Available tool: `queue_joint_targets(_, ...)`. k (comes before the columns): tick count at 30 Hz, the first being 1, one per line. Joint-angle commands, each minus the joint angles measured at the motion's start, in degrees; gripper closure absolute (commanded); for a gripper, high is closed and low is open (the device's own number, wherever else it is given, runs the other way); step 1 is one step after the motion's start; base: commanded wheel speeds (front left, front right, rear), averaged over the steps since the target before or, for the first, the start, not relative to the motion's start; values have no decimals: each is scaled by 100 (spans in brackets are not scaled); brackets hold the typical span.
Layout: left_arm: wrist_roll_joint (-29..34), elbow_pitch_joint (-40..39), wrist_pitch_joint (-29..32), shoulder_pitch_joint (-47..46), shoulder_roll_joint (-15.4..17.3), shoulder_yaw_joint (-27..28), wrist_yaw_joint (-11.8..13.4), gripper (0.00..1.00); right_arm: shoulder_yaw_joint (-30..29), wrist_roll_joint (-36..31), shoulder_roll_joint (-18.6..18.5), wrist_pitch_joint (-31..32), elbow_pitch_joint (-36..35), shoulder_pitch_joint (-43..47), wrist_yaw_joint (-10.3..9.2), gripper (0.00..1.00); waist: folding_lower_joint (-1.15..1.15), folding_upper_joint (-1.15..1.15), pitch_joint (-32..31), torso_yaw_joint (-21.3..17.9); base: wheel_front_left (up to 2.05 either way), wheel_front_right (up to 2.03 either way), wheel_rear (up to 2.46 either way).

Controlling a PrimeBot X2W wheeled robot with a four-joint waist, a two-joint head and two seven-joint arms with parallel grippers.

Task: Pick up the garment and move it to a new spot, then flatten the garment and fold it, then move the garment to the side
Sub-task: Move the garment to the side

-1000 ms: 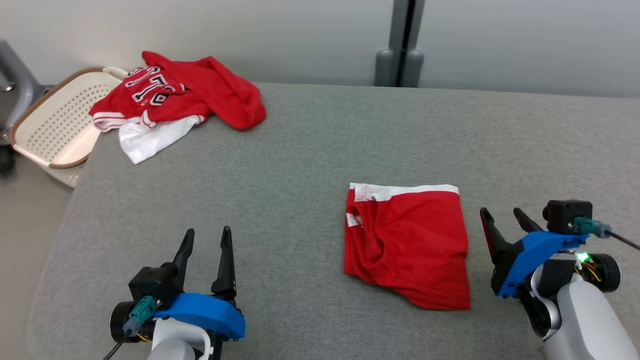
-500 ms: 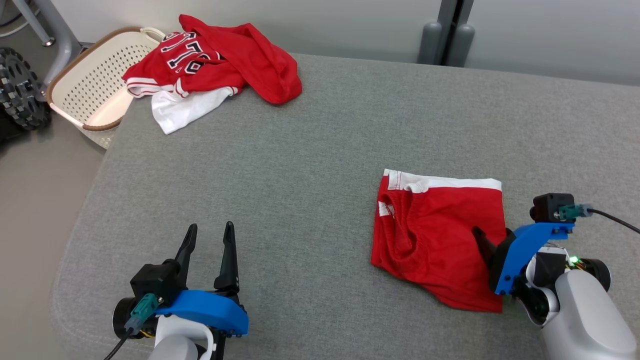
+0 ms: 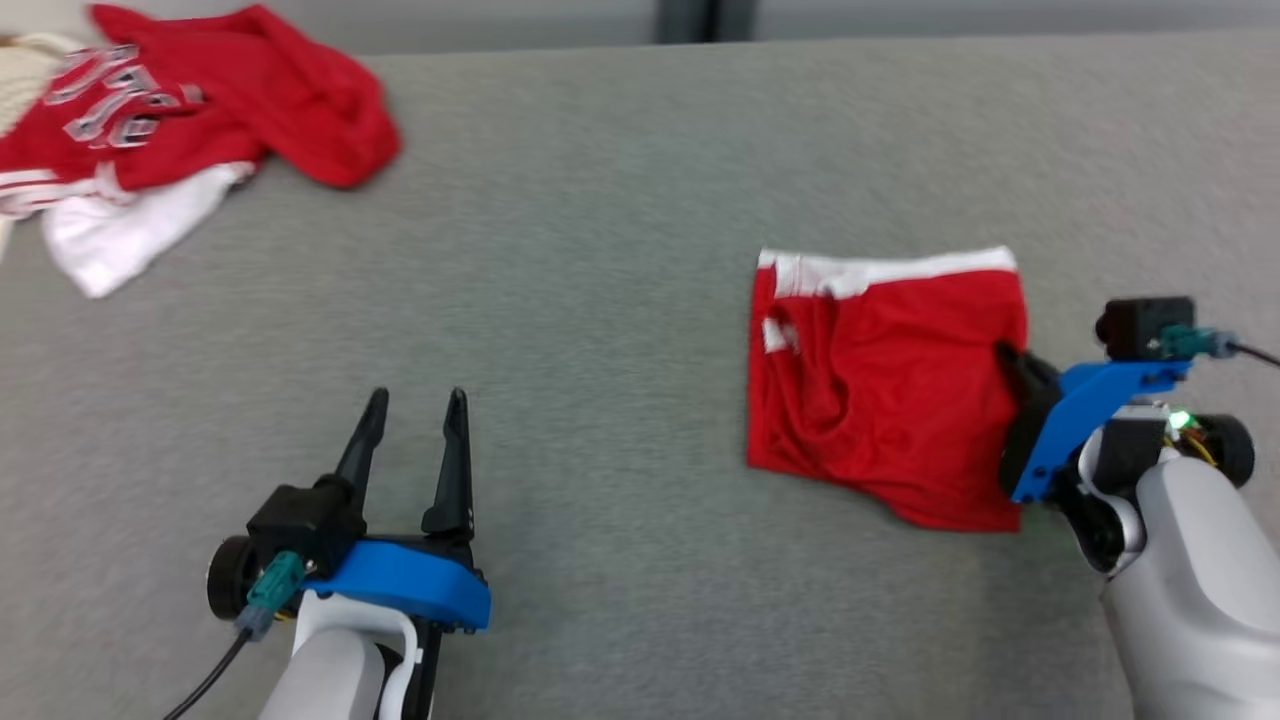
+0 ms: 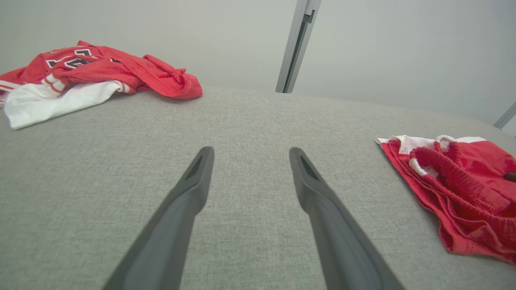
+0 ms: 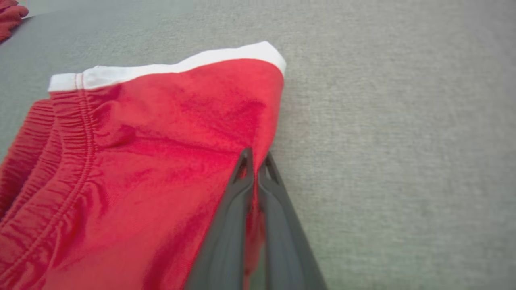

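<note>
Pinching the red shorts [image 3: 880,390] by their right edge

Right of centre in the head view, the right gripper [image 3: 1012,358], spread wide beside the cloth a second earlier, had clamped onto the hem. The shorts lay on the grey cushion [image 3: 600,250]. The left gripper [image 3: 415,400] hung wide open and empty at lower left. Lifting looked next.

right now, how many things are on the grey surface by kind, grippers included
red shorts: 1
red jersey heap: 1
white cloth: 1
grippers: 2, the left gripper and the right gripper
total: 5
</note>
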Motion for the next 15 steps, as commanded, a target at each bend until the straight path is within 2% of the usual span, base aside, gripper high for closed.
queue_joint_targets(1, 35, -50, -5, -107, 27, 8, 3, 0, -30, 26, -44, -63, -19, -104, 0, 100, -1, -1, -59, -178, 0, 0, 0)
queue_joint_targets(8, 174, -362, 240, -345, 228, -104, 4, 0, -231, -24, -111, -446, 153, -407, 0, 100, -1, -1, 273, -1173, 0, 0, 0)
queue_joint_targets(12, 255, -552, 421, -481, 323, -162, 3, 0, -209, -57, -28, -683, 345, -582, 0, 100, -1, -1, 374, -1449, 0, 0, 0)
queue_joint_targets(15, 274, -693, 539, -532, 360, -197, 25, 0, -177, -45, 12, -825, 516, -717, 0, 100, -1, -1, 415, -1513, 0, 0, 0)
